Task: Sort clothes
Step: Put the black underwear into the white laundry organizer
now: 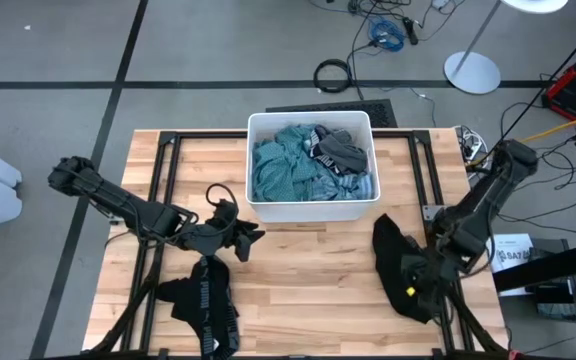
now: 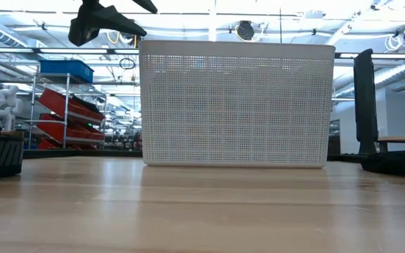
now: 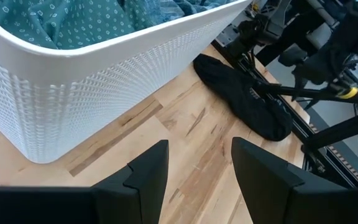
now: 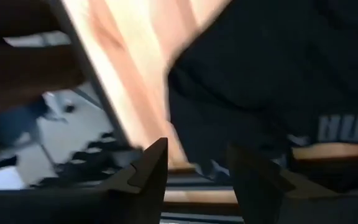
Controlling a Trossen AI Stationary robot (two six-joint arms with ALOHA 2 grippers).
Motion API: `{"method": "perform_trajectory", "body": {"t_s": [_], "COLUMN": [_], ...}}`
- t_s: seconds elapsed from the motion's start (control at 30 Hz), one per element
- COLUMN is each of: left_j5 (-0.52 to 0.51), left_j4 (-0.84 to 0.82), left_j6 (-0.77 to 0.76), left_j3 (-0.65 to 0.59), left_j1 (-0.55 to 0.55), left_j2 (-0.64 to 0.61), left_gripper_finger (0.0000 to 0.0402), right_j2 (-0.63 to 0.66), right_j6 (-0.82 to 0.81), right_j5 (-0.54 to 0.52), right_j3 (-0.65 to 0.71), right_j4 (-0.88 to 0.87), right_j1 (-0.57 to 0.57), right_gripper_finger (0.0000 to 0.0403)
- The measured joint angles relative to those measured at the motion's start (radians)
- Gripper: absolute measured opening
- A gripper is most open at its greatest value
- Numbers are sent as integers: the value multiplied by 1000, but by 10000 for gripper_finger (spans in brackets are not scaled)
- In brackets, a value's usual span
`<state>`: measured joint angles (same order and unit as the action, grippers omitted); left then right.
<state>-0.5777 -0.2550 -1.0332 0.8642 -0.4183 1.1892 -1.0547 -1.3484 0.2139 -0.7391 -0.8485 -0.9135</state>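
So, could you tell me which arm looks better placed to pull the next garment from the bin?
Probably left: the left gripper hangs open just before the white bin, while the right gripper is down over a black garment.

- White perforated plastic bin (image 1: 311, 205) blocks the back centre of the wooden worktop (image 1: 308, 270), heaped with teal-green patterned garments (image 1: 288, 170).
- Bare wood in front of the bin, open for passage.
- Black garment with white lettering (image 1: 208, 305) covers front left.
- Black garment (image 1: 400, 265) with white marks covers front right.
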Motion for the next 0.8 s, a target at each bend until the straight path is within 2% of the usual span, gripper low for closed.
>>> {"method": "perform_trajectory", "body": {"t_s": [0.23,0.43,0.7,0.8], "left_j5": [1,1,1,0], "left_j4": [3,6,11,13], "left_j6": [-6,-8,-9,-9], "left_j3": [0,0,0,0], "left_j1": [0,0,0,0], "left_j2": [0,0,0,0], "left_gripper_finger": [185,185,185,185], "right_j2": [-4,-4,-3,-9], "right_j6": [-29,-36,-48,-77], "right_j5": [2,28,26,25], "right_j3": [106,195,335,374], "right_j4": [-2,35,284,366], "right_j1": [-115,-151,-149,-144], "right_gripper_finger": [151,151,150,137]}}
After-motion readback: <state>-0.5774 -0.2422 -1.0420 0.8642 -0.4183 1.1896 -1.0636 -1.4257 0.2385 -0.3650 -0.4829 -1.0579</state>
